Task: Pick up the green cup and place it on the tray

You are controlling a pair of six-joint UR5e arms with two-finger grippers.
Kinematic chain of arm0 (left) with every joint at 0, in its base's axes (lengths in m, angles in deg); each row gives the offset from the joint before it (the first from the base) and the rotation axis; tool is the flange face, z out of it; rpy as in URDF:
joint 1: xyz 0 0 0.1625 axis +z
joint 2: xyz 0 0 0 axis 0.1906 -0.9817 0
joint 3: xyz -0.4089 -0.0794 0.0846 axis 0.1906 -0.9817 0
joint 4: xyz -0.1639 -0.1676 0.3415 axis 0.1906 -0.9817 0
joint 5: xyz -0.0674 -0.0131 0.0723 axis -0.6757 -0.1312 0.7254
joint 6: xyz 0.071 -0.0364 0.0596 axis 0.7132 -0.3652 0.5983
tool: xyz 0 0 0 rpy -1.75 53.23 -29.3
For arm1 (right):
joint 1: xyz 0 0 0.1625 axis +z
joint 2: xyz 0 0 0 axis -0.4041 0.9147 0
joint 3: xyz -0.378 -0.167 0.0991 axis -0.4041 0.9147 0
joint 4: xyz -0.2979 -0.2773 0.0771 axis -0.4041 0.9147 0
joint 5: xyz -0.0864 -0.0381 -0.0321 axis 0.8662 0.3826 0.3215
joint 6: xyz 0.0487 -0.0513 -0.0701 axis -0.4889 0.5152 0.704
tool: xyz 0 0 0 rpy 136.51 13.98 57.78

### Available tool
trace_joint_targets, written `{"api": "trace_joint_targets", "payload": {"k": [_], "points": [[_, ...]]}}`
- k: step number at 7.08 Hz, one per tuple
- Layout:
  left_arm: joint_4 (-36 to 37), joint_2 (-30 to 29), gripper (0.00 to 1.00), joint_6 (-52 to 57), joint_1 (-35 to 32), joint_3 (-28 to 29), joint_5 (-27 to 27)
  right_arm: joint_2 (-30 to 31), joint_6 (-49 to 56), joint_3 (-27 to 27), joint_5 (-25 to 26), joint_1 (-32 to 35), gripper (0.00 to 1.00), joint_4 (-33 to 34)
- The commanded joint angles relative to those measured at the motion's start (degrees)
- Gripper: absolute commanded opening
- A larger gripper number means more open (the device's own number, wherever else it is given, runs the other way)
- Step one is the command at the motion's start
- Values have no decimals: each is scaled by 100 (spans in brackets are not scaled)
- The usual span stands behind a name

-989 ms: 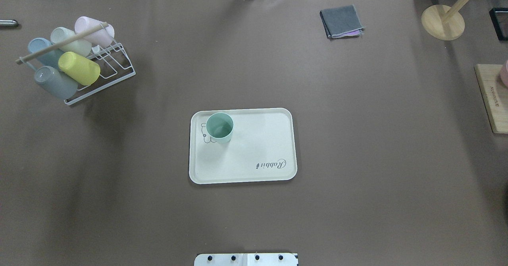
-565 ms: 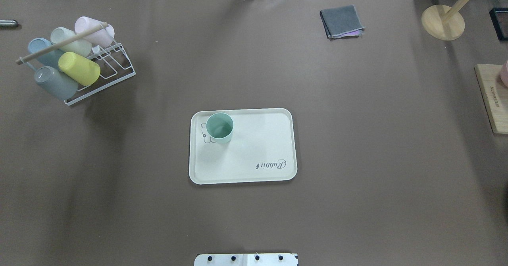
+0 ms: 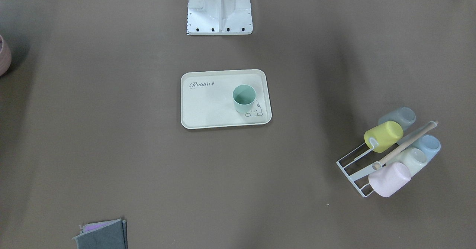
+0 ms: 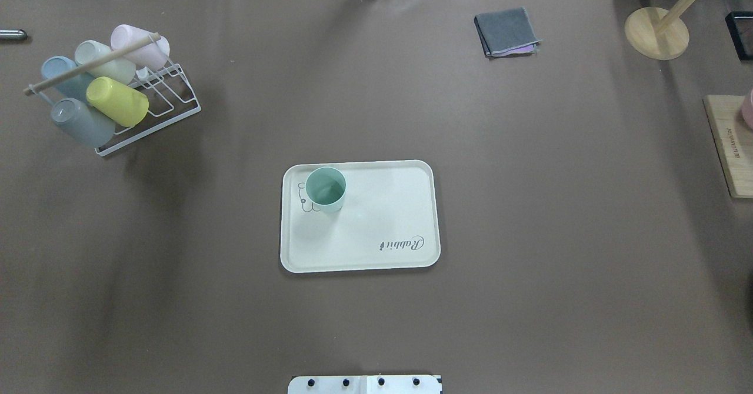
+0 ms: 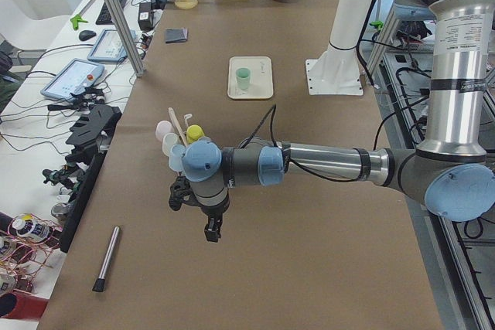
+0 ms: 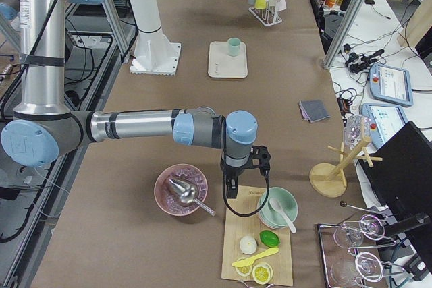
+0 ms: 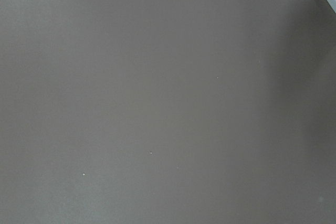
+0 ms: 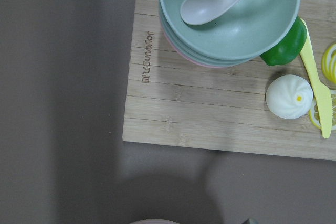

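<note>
The green cup stands upright on the cream tray, at the tray's left end by the bunny drawing. It also shows in the front view on the tray. No gripper touches it. My left gripper hangs over bare table far from the tray, past the cup rack. My right gripper hangs over the wooden board's edge at the other end of the table. Both show only in the side views, so I cannot tell whether they are open or shut.
A white wire rack with several cups, one yellow-green, stands far left. A grey cloth and a wooden stand are at the back right. A wooden board carries stacked bowls and food. A pen lies near the left arm.
</note>
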Motion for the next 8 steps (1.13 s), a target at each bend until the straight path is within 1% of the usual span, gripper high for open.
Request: {"api": "trace_joint_targets", "payload": {"k": [1, 8], "points": [[-20, -13, 99, -22, -3, -15, 0, 0, 10, -2, -1, 0, 100, 0], [-29, -119, 99, -31, 6, 2, -9, -9, 10, -2, -1, 0, 100, 0]]}}
